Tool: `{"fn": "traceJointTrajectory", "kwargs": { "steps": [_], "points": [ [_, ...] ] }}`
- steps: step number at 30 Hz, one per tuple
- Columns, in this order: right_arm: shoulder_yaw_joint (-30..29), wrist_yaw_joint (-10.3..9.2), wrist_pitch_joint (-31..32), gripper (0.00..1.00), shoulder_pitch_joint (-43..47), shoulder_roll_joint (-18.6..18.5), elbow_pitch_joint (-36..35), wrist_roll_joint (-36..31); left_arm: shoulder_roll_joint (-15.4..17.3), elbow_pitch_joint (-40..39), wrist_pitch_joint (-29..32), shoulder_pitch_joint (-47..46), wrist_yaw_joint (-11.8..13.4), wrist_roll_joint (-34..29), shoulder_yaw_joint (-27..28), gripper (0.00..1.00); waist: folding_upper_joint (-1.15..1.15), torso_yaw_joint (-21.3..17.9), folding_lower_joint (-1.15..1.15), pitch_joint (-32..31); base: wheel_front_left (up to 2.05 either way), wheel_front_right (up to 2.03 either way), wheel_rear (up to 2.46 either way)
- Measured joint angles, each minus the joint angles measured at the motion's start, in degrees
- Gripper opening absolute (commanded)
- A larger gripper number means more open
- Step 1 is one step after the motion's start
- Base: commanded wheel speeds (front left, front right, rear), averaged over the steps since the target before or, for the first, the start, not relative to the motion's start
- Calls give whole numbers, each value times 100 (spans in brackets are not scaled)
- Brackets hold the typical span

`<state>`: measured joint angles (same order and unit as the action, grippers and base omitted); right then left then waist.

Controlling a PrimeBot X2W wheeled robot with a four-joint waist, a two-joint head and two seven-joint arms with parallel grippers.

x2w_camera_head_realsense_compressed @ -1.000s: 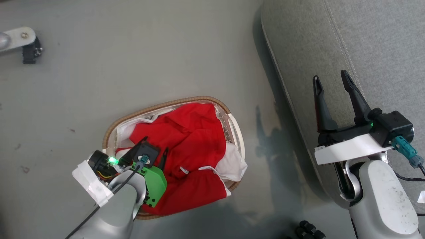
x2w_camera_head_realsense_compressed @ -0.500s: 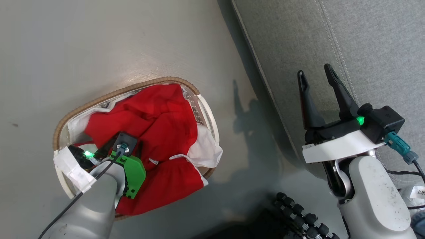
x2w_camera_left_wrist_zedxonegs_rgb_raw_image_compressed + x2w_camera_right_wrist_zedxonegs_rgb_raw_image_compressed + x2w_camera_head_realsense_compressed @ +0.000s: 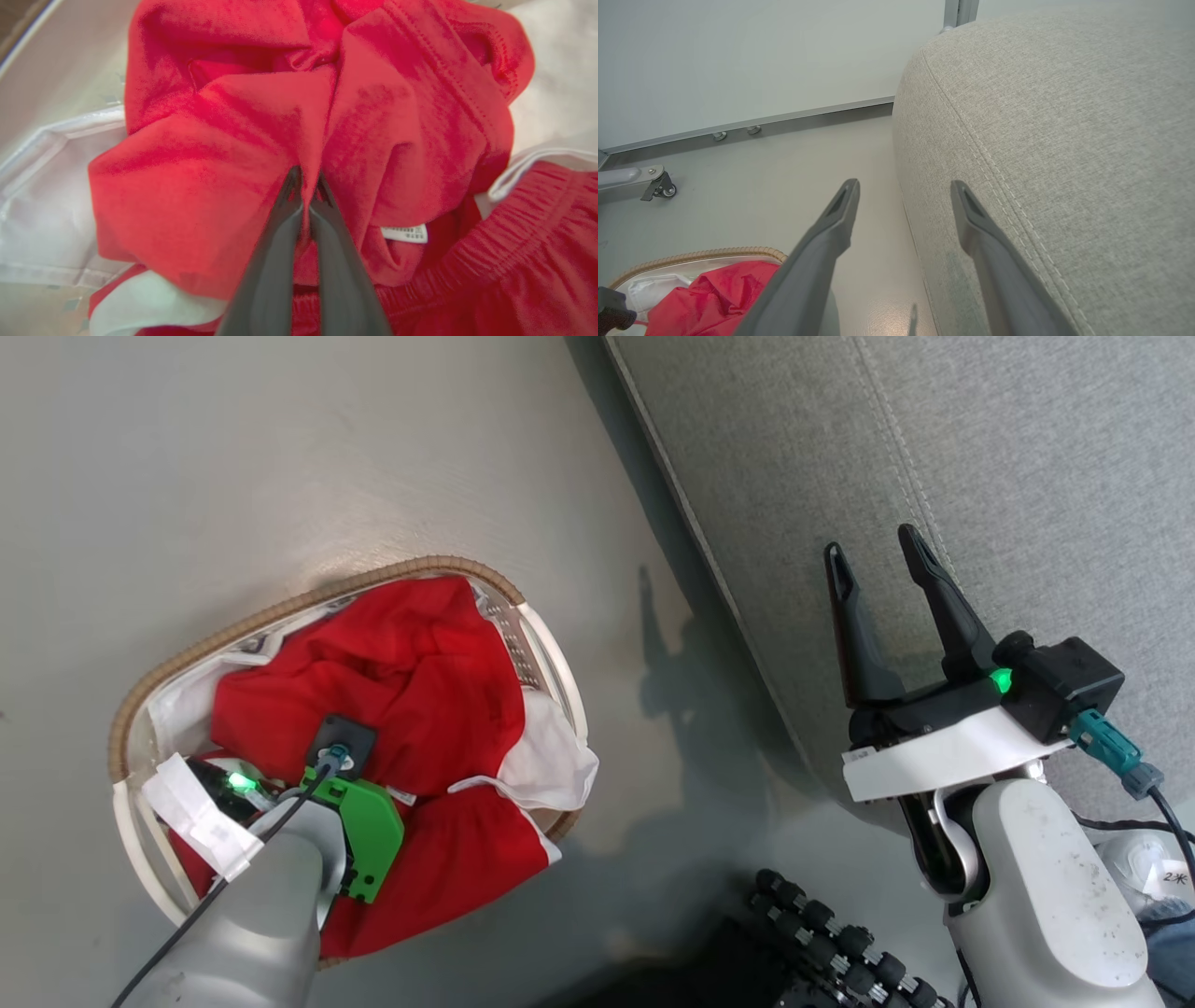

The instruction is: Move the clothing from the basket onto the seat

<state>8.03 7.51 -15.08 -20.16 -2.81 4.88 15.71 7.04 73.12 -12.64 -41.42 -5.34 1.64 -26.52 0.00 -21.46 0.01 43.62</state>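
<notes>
Floor (image 3: 280, 476); left tool (image 3: 306, 186) now tight on clothing (image 3: 210, 140)

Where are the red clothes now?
The soft red fabric clothing sits in the oval white plastic basket, lower left in the head view, left of the grey fabric seat.

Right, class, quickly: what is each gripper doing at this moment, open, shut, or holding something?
Left gripper: shut, pinching a fold of the red clothing.
Right gripper: open, holding nothing.
</notes>
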Motion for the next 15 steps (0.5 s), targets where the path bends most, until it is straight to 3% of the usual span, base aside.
{"fn": "traceJointTrajectory", "kwargs": {
  "steps": [8,15],
  "points": [
    [-89,0,0,100,180,2,160,-219,-229,-114,-200,217,-80,296,55,0,0,158,0,-492,0,0,0],
    [-331,0,0,100,477,5,349,-561,-372,-872,-233,543,-179,541,-167,0,0,419,-1,-1100,0,0,0]
  ]
}}
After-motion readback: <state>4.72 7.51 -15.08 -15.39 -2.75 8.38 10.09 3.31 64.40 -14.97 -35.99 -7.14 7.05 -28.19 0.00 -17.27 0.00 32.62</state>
